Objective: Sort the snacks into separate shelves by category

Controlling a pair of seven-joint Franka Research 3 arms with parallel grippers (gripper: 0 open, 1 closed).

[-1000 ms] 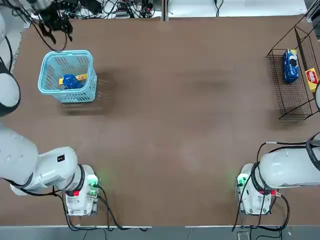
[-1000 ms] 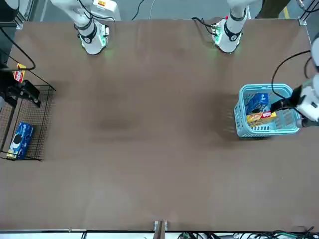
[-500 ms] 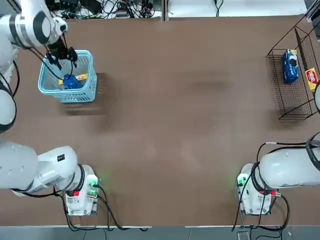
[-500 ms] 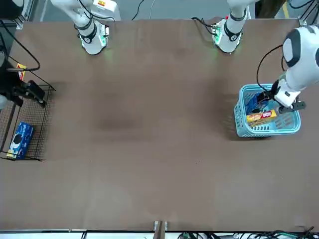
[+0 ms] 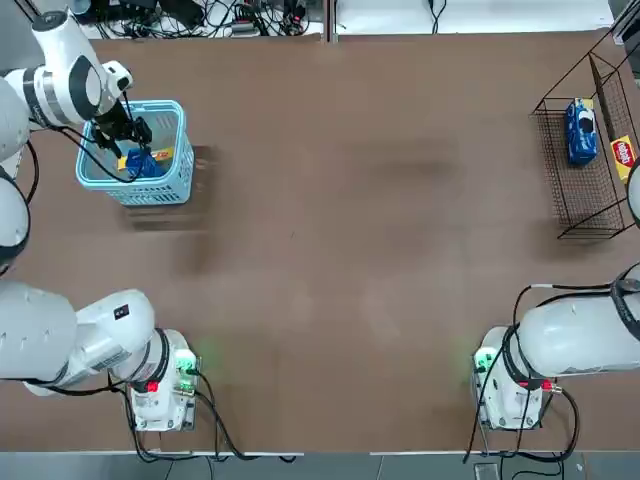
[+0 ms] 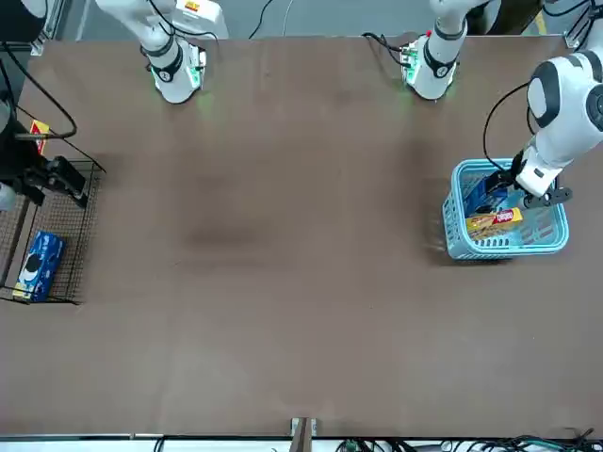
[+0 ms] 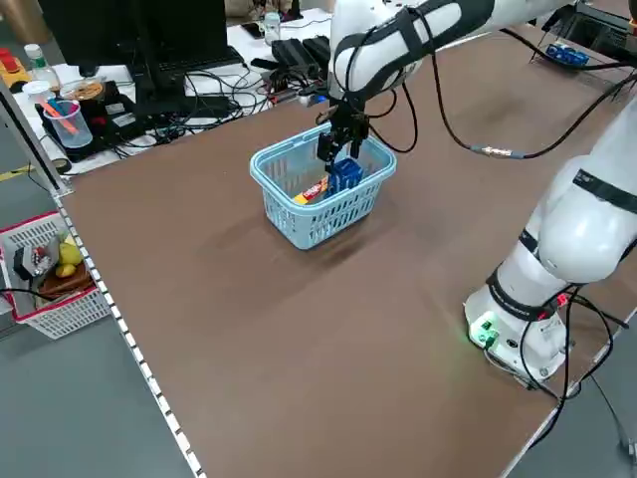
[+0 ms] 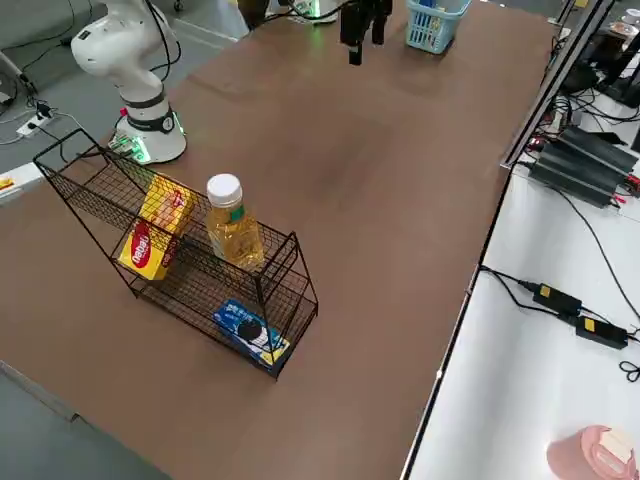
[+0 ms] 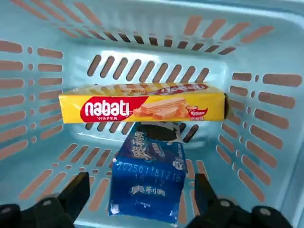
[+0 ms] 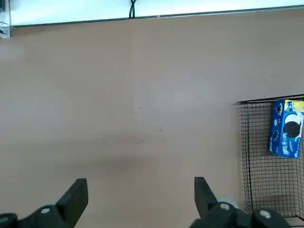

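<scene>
Your left gripper [image 9: 137, 209] hangs inside the blue basket [image 9: 256, 118] with its jaws spread wide and nothing between them. Directly under that gap lies the blue packet [image 9: 148, 183], close to the fingertips [image 9: 76, 194] and centred between them. Its long axis seems to run away from the wrist toward the basket's far wall, so the two fingers bracket its short width. That is the relation your next move turns on, as I judge it: a straight descent should put one pad on each long edge, with no turn of the wrist needed.

Just beyond the packet, the yellow box [image 9: 142, 108] lies crosswise, its long axis at right angles to the packet's. The packet's far end touches or slips under the box's near edge; you cannot tell which. Mind that overlap when you lift, since the box may be dragged along.

From overhead, the basket [image 5: 135, 152] sits at the table's far left corner, well within your left arm's reach and far from your right.

Across the table, your right gripper [image 10: 137, 204] is also wide and empty, hovering near the wire rack [image 5: 585, 165] at the far right edge. The rack already holds another blue packet [image 8: 250, 332] on its lowest tier, and a yellow box [image 8: 155, 240] beside a bottle [image 8: 233, 224] higher up.
</scene>
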